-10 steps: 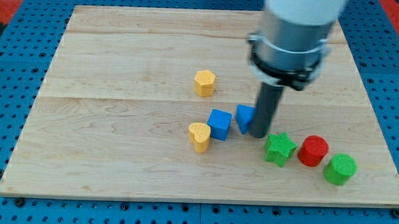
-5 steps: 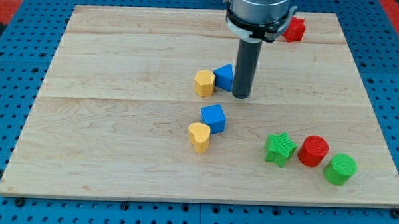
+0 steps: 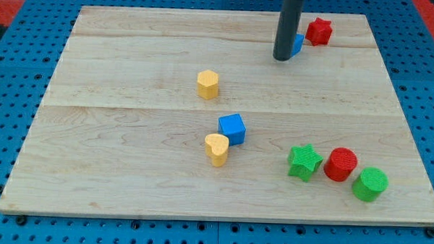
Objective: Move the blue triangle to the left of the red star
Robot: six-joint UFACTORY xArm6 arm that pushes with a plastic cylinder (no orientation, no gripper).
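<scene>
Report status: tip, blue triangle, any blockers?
My tip touching blue triangle, on its left. Triangle just left of red star. Nothing between them.

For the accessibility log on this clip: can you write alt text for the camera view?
My tip presses the small blue triangle block just left of the red star block near the top of the wooden board. Yellow, blue, green and red blocks lie scattered below.

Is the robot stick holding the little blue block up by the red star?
Nothing is held. My tip only pushes, pressing the blue triangle's left side, beside the red star.
</scene>
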